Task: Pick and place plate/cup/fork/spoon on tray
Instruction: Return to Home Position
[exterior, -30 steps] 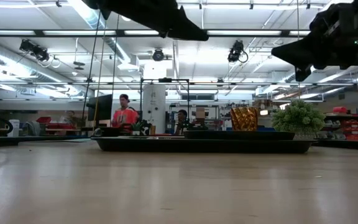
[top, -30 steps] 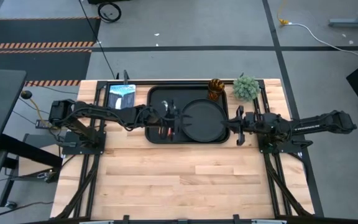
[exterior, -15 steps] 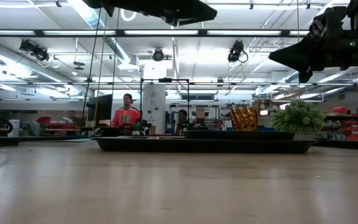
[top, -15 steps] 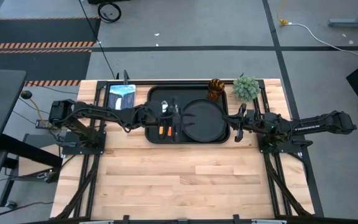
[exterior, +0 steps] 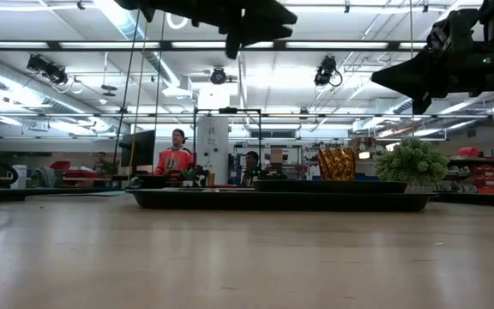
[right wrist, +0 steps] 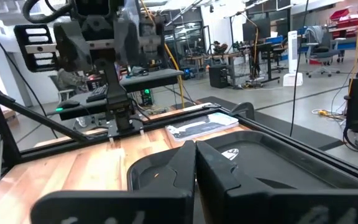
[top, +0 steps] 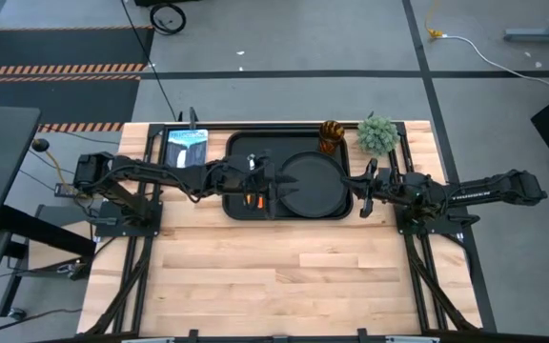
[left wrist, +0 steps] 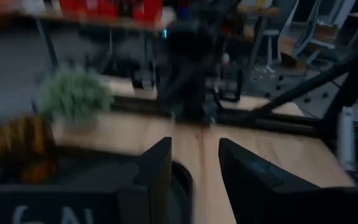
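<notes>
While my left gripper [top: 263,181] hangs over the tray's [top: 238,143] left half, fingers [left wrist: 157,168] parted, holding nothing | right gripper [top: 360,191] pinched closed just off tray's right edge | plate [top: 311,183] on tray's right half | cup [top: 330,135] at tray's far right corner | fork and spoon [top: 253,198] on tray beneath my left gripper

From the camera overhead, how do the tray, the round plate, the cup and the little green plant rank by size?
1. Tray
2. Plate
3. Plant
4. Cup, which looks clearly smaller than the plant.
</notes>
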